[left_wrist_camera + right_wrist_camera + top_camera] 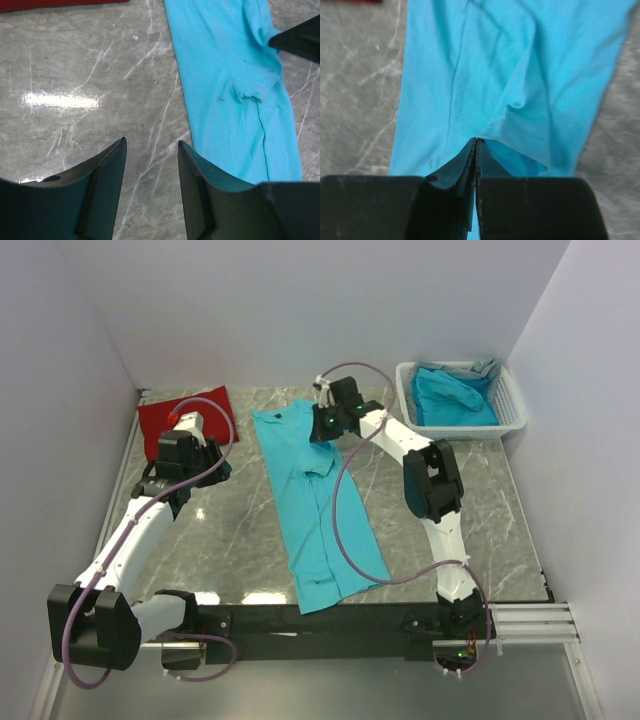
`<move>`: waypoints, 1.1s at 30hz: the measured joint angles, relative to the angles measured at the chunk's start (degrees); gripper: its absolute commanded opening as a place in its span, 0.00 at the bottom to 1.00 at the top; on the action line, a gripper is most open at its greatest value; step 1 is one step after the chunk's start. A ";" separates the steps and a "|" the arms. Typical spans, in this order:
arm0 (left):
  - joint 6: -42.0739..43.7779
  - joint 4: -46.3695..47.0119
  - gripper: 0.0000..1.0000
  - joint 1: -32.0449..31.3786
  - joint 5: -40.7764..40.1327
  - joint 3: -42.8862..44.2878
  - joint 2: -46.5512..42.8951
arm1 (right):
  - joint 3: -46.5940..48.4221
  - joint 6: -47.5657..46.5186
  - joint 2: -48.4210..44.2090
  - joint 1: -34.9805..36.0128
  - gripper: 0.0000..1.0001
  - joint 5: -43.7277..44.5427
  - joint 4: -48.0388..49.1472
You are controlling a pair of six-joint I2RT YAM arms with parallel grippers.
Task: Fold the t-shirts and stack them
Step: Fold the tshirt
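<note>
Mid-fold: turquoise t-shirt [318, 505] lies as a long strip down the middle of the bench [230, 540]. Right gripper [475, 142] has its jaws closed, pinching a raised crease near the far end; left gripper [151, 145] has jaws open and empty over bare marble just left of the shirt. Next, probably: lay the pinched cloth down flat on the shirt, with the left staying where it is. How much cloth the pinch holds is hidden, and the folded red t-shirt [185, 418] is partly blocked by the left arm.
</note>
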 measured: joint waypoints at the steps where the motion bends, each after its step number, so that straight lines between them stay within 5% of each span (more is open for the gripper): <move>1: 0.02 0.00 0.51 0.00 0.00 0.00 0.00 | 0.17 -1.05 0.00 1.11 0.07 1.29 -0.68; 7: 0.57 0.00 0.51 0.00 -0.02 0.00 0.00 | 2.86 -7.65 0.02 8.48 0.31 7.98 -5.18; 16: 0.81 0.00 0.52 0.00 -0.07 -0.04 -0.31 | 6.21 -18.40 -0.42 14.69 0.38 11.98 -12.66; 19: 1.25 -0.02 0.64 0.00 -0.20 -0.15 -0.94 | 6.12 -21.09 -0.98 13.99 0.38 10.10 -15.87; 21: 1.86 -0.02 0.82 0.02 -0.31 -0.15 -1.49 | 4.15 -22.80 -2.71 13.35 0.38 7.78 -16.57; 28: 4.37 2.71 0.95 -1.33 9.40 -1.49 -3.37 | -17.14 -33.73 -26.84 10.71 0.39 -4.79 -16.55; 29: 5.05 3.13 0.95 -2.69 10.95 -1.95 -3.91 | -20.94 -35.58 -32.17 10.32 0.42 -6.03 -15.76; 31: 6.60 3.39 0.95 -7.39 13.33 -2.62 -5.64 | -29.22 -38.99 -42.73 9.75 0.65 -8.44 -13.03; 33: 7.98 3.43 0.99 -12.13 15.78 -2.95 -7.91 | -38.32 -42.34 -53.44 8.68 0.96 -11.41 -8.63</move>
